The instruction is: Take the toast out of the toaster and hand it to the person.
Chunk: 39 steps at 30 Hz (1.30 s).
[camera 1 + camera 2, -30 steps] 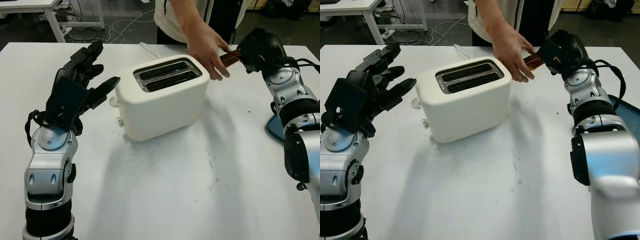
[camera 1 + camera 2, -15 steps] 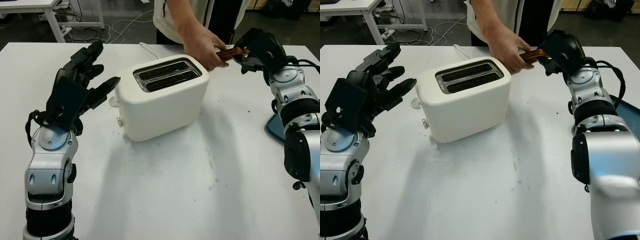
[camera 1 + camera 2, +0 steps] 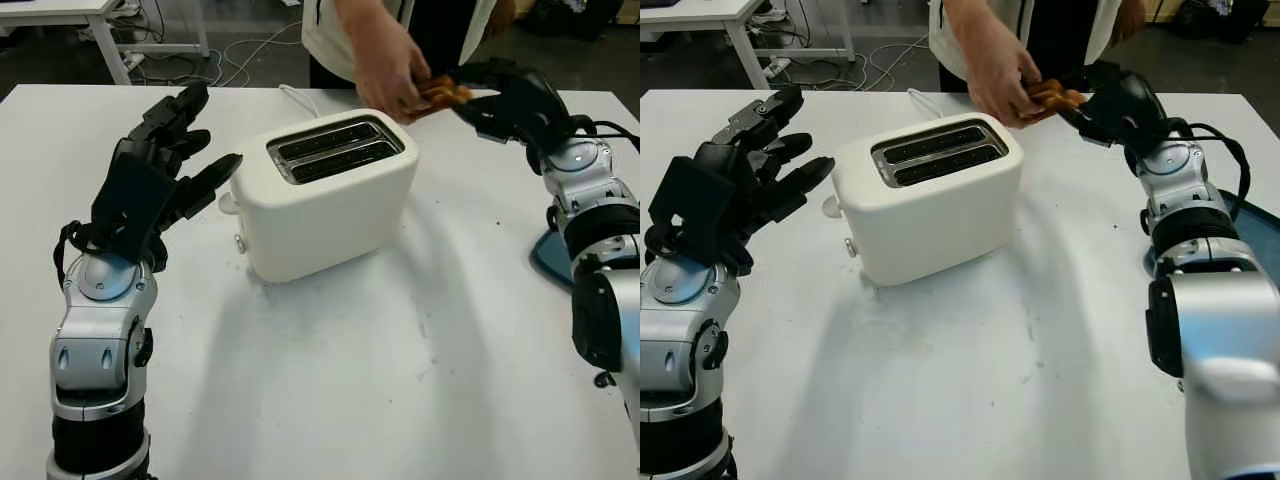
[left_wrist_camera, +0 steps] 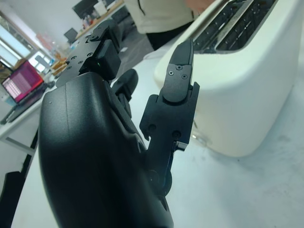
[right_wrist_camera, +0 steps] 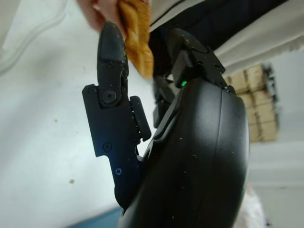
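The left hand (image 3: 165, 165) is nearest, raised above the white bench (image 3: 350, 380) on the left side, just beside the toaster (image 3: 325, 195) but not touching it. It holds nothing and it is open, with its palm turned toward the toaster's side wall. In the left wrist view the same black fingers (image 4: 178, 78) point toward the cream wall of the toaster.

The toaster stands in the middle of the bench, a little turned. Both of its slots on top are dark, and no bread stands up from them. A small knob is on its front lower corner.

At the right edge of the bench lies part of a blue object (image 3: 552, 258), beside the right arm.

Farther back on the right, the right hand (image 3: 1110, 100) is lifted above the far part of the bench, behind the toaster. The toast (image 3: 1052, 97) is in the air there, between this hand and the person's hand (image 3: 995, 75), which grips its other end. The robot's fingers are opening, not closed on the toast but near it; in the right wrist view one finger (image 5: 111, 47) is just beside the slice.

The person stands behind the far edge of the bench.
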Motion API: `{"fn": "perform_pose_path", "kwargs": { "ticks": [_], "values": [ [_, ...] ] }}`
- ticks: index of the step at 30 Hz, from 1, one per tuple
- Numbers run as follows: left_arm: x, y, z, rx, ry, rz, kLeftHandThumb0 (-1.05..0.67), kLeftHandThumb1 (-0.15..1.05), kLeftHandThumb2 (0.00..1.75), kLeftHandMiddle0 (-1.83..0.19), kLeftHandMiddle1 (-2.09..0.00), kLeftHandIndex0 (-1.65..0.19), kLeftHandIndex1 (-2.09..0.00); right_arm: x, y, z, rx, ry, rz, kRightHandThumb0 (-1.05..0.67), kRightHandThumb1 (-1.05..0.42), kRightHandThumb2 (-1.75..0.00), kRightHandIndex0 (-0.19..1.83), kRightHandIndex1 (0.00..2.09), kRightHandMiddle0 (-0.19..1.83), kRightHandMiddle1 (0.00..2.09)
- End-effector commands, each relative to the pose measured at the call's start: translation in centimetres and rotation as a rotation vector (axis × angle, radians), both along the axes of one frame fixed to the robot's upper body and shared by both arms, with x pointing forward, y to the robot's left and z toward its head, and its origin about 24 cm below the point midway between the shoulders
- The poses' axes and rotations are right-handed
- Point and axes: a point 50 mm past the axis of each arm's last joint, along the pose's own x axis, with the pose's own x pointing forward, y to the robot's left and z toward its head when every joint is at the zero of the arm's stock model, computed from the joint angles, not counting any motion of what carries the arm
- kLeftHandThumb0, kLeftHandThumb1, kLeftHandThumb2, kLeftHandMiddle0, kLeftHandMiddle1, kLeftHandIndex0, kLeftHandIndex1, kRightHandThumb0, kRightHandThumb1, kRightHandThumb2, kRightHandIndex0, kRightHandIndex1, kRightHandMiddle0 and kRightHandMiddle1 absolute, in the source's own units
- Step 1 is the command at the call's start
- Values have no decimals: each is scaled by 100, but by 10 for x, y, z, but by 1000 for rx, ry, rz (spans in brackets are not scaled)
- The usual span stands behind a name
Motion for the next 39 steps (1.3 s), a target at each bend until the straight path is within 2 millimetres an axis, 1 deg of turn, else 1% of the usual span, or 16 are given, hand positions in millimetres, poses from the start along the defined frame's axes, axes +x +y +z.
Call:
{"fn": "perform_pose_path", "kwargs": {
  "ticks": [1, 4, 6, 9, 11, 14, 16, 17, 19, 23, 26, 27, 30, 33, 35, 39],
  "values": [
    [-5, 5, -1, -28, 6, 36, -41, 92, 17, 0, -80, -35, -2, -5, -7, -7, 4, -15, -24, -68, -92, -28, 0, 0, 0, 0],
    [-13, 9, -3, -63, 3, 49, -38, 92, 18, 0, -75, -33, -1, -16, -6, -22, 63, -55, -33, -62, -92, -33, 2, 1, 1, 0],
    [-19, 11, -5, -83, 17, 56, -40, 92, 19, 0, -72, -32, -1, -29, 2, -34, 120, -90, -14, -63, -92, -35, 7, 3, 2, 1],
    [-30, 13, -10, -125, 46, 58, -43, 92, 17, -1, -66, -31, -1, -65, 24, -49, 219, -137, 42, -57, -92, -40, 9, 3, 5, 2],
    [-36, 13, -15, -107, 62, 68, -46, 92, 19, -6, -61, -32, -1, -89, 38, -59, 275, -158, 76, -54, -92, -46, 6, 2, 5, 1],
    [-43, 12, -24, -97, 76, 85, -50, 92, 22, -12, -55, -33, -2, -120, 56, -73, 334, -151, 93, -64, -92, -52, 4, 1, 2, 0],
    [-47, 11, -29, -97, 83, 90, -49, 92, 25, -14, -51, -34, -1, -135, 65, -79, 369, -130, 96, -68, -92, -53, 8, 3, 1, 0],
    [-49, 10, -33, -101, 86, 92, -49, 92, 27, -16, -49, -33, -1, -143, 71, -83, 418, -118, 106, -68, -92, -55, 9, 3, 0, 0],
    [-53, 6, -41, -118, 90, 88, -49, 92, 27, -18, -48, -33, -1, -157, 82, -90, 519, -97, 118, -68, -92, -56, 3, 1, 0, 0],
    [-61, -1, -62, -155, 139, 79, -45, 92, 30, -16, -43, -31, 0, -182, 101, -100, 626, -52, 148, -66, -92, -60, 0, 0, 0, 0],
    [-64, -6, -79, -157, 174, 96, -46, 92, 30, -16, -41, -31, 0, -192, 112, -107, 706, -18, 171, -60, -92, -61, 0, 0, 0, 0],
    [-64, -7, -84, -160, 171, 100, -50, 92, 30, -17, -41, -31, 0, -194, 114, -108, 713, -5, 170, -61, -92, -62, 0, 0, 0, 0],
    [-62, -11, -99, -212, 167, 112, -50, 92, 30, -19, -41, -32, -1, -198, 119, -117, 723, 44, 151, -63, -92, -64, 0, 0, 0, 0],
    [-60, -15, -110, -271, 169, 107, -47, 92, 31, -19, -39, -33, -1, -199, 121, -124, 717, 90, 131, -63, -92, -67, 0, 0, 0, 0],
    [-58, -16, -116, -281, 156, 90, -42, 92, 37, -17, -38, -31, 0, -199, 123, -129, 709, 107, 116, -62, -92, -68, 0, 0, 0, 0],
    [-53, -16, -123, -285, 129, 79, -45, 92, 40, -16, -39, -30, 0, -196, 122, -133, 714, 124, 91, -63, -92, -69, 0, 0, 0, 0]
  ]
}}
